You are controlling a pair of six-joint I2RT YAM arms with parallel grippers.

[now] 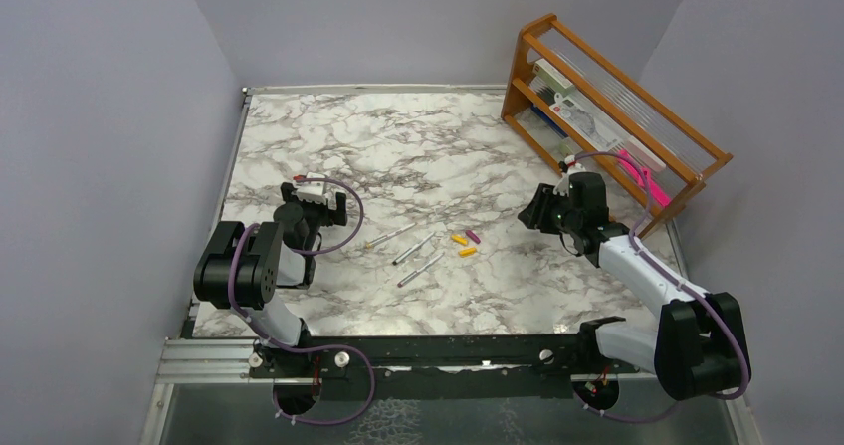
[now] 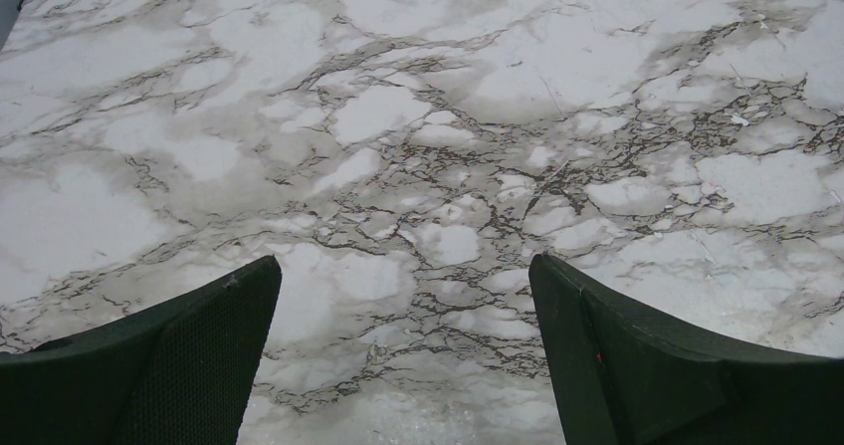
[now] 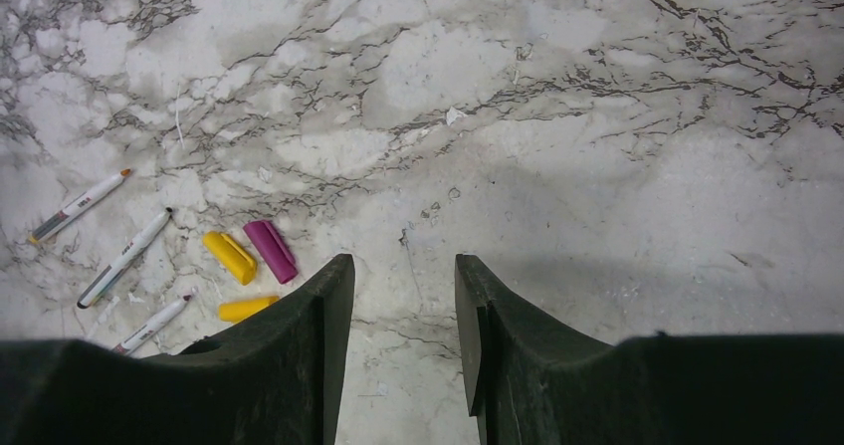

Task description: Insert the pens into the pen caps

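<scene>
1. Pens are absent from your left wrist view. The left gripper hangs over bare marble tabletop, jaws spread wide and empty, left of the pens and apart from them.
2. All three pens lie loose near the middle of the table, slanted and roughly parallel. None has a cap on it, and none touches a cap.
3. The pen caps sit in a small cluster just right of the pens. One yellow cap and the magenta cap lie side by side, and the second yellow cap is just beside them. Each lies apart from every pen.
4. The right gripper hangs low over the table just right of the caps. Its fingers are narrowly parted and hold nothing.
5. By my reading, you have finished none of the task. Three pens wait for three caps, and neither arm has a pen or a cap in hand yet.
</scene>
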